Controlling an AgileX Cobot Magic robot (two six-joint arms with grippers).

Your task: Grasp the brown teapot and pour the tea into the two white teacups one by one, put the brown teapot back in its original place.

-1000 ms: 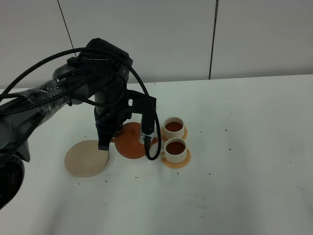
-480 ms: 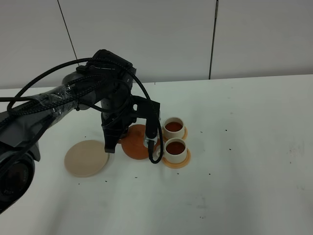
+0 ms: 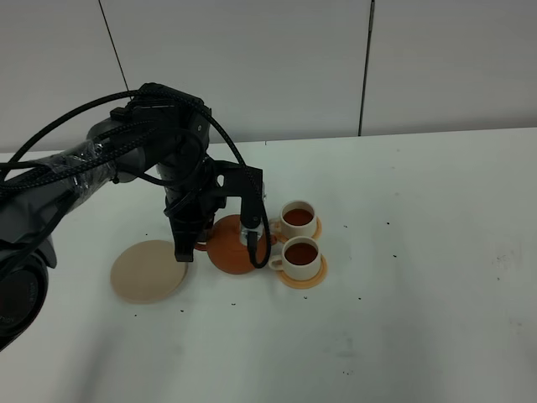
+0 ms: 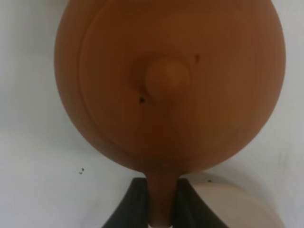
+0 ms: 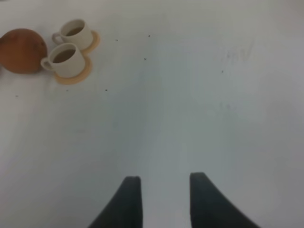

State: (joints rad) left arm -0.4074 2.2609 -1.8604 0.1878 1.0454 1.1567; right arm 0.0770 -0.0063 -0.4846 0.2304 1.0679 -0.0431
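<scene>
My left gripper (image 4: 161,202) is pinched on the brown teapot's handle (image 4: 161,197); in the left wrist view both fingers (image 4: 130,206) press against the thin clay loop. The brown teapot (image 4: 166,80) fills that view, lid knob (image 4: 167,76) facing the camera, with an edge of the beige plate (image 4: 232,206) showing beside the fingers. From the high camera the teapot (image 3: 231,243) sits under my left arm (image 3: 126,164), between the plate (image 3: 148,270) and the cups; I can't tell if it rests on the table (image 3: 419,252) or hangs just above. It is off the plate, next to it. Near teacup (image 3: 300,255) on its orange coaster (image 3: 304,275) is just beside the teapot, far teacup (image 3: 298,218) close behind it on its own coaster. Both cups show dark reddish liquid. My right gripper (image 5: 161,199) hovers over bare table well apart from the set, fingers spread with a clear gap, holding nothing; the right wrist view shows the teapot (image 5: 21,51) and both cups (image 5: 64,59) far off.
</scene>
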